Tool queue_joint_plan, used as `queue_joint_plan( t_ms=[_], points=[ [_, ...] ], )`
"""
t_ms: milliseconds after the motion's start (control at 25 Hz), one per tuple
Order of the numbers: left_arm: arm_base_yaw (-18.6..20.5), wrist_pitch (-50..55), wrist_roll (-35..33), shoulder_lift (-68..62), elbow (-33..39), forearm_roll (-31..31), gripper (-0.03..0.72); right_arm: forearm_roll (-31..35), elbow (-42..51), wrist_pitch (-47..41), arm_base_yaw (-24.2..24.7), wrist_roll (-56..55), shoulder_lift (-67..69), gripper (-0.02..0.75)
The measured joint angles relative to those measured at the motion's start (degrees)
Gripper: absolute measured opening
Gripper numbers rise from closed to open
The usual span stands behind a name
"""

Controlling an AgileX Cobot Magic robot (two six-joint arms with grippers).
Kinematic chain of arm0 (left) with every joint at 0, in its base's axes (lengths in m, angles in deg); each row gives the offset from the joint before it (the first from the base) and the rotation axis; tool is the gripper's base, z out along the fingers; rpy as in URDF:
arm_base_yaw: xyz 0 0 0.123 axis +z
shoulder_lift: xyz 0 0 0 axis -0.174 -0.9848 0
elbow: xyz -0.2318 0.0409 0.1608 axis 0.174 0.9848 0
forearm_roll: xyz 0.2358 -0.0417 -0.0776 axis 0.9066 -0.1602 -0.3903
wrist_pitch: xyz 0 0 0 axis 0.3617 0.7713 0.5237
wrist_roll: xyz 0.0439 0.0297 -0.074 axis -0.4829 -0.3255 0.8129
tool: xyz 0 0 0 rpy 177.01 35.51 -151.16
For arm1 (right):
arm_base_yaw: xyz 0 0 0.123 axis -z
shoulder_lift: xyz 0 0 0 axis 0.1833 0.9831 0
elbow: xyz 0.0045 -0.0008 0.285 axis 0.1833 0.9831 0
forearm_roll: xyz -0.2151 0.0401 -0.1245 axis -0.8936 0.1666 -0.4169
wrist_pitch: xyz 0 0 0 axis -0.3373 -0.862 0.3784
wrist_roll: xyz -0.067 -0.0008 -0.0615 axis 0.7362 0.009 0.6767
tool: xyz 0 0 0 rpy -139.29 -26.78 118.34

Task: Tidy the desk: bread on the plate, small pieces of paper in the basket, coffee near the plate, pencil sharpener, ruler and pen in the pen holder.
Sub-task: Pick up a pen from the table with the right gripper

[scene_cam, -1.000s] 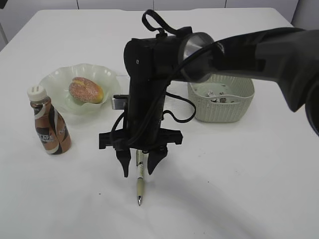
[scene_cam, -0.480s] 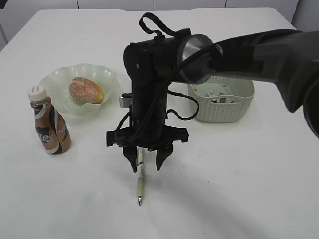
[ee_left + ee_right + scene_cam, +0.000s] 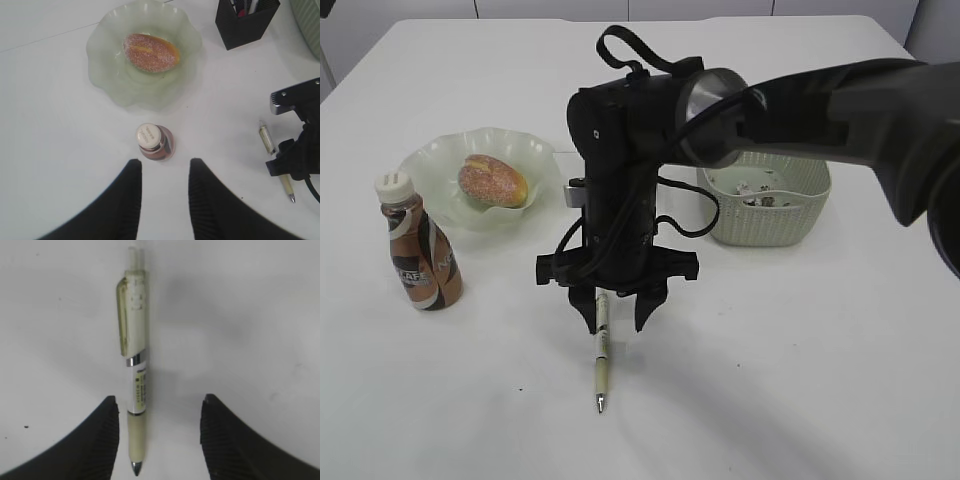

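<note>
A cream and white pen [image 3: 601,352] lies on the desk [image 3: 790,350], tip toward the front edge. My right gripper [image 3: 616,326] stands open over its upper half. In the right wrist view the pen [image 3: 135,355] lies between the fingers, closer to the left fingertip [image 3: 111,412]; right gripper [image 3: 159,405]. My left gripper [image 3: 165,165] hangs open and empty above the coffee [image 3: 152,141]. The bread [image 3: 150,51] sits in the plate [image 3: 100,55]. The pen holder [image 3: 246,22] holds some items. I cannot make out the ruler or pencil sharpener.
The coffee [image 3: 418,255] stands just in front of the plate [image 3: 430,160] with the bread [image 3: 492,181]. The basket [image 3: 765,215] at the right holds small pieces of paper [image 3: 755,190]. The right arm hides the pen holder in the exterior view.
The right gripper has shifted a little to the right and back along the pen, still open. The pen, bottle, bread and basket have not moved.
</note>
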Motion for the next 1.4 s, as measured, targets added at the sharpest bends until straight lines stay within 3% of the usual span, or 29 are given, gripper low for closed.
queue_joint_plan(
  t_ms=[360,800,1400],
  points=[
    [0.0,0.0,0.0,0.0,0.0,0.0,0.239,0.2,-1.1,1.4,-0.3,-0.1,2.4,0.386],
    [0.0,0.0,0.1,0.0,0.0,0.3,0.239,-2.1,-14.1,-1.6,-0.4,-0.3,8.8,0.386],
    [0.0,0.0,0.1,0.0,0.0,0.7,0.239,-4.3,-14.2,-1.7,-1.0,-0.1,10.5,0.385]
  ],
)
